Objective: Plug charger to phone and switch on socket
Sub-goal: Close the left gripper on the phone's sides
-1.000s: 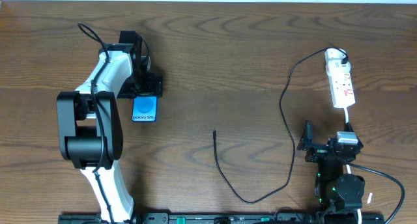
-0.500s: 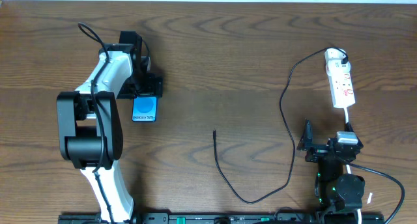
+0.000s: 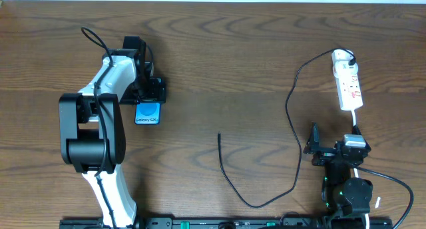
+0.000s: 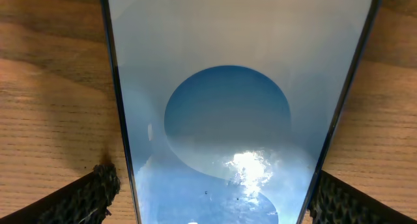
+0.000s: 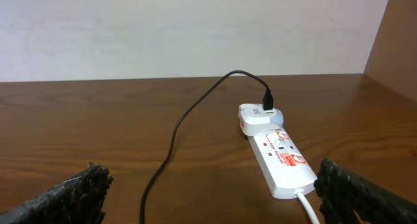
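The phone (image 3: 147,113) lies flat on the table at the left, its blue screen up. My left gripper (image 3: 148,92) hovers over its far end, open. In the left wrist view the phone (image 4: 228,87) fills the space between my two fingers (image 4: 91,196), which straddle its long edges. The charger (image 3: 290,116) runs from a white adapter on the socket (image 3: 348,82) in a long loop, and its plug tip (image 3: 219,136) lies loose mid-table. My right gripper (image 3: 333,141) is open, near the socket's (image 5: 280,162) near end, with nothing between its fingers.
The socket's white lead (image 3: 359,169) runs past the right arm's base. A pale wall (image 5: 195,28) borders the far table edge. Bare wood lies between the phone and the cable tip.
My left gripper has crept slightly toward the near side over the phone. The phone, the cable and the right arm stay as they were.
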`<state>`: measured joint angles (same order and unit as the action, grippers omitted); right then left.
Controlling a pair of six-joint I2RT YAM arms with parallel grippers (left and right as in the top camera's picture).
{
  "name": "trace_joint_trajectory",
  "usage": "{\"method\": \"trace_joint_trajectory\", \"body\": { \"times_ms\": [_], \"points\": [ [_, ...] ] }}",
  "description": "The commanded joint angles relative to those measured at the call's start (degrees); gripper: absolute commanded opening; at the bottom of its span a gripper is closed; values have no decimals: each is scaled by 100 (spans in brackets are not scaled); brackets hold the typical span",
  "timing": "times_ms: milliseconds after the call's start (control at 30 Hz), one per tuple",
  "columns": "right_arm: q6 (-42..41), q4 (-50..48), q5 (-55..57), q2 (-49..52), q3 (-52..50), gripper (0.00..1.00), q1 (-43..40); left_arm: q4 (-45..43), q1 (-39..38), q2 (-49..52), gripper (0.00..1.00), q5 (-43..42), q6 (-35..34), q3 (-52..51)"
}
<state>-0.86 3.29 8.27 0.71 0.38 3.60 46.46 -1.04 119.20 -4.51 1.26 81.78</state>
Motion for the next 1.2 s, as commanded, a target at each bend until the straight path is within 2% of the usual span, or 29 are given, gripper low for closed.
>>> {"method": "trace_joint_trajectory", "body": {
  "times_ms": [0, 567, 1167],
  "points": [
    [-61, 28, 37, -44, -7, 99, -17, -37, 4, 92, 95, -42, -50, -170],
    [-61, 26, 35, -44, -7, 99, -17, -638, 4, 92, 96, -46, -116, -734],
    [-61, 26, 37, -44, -7, 99, -17, -627, 2, 94, 95, -105, -116, -776]
  ]
}}
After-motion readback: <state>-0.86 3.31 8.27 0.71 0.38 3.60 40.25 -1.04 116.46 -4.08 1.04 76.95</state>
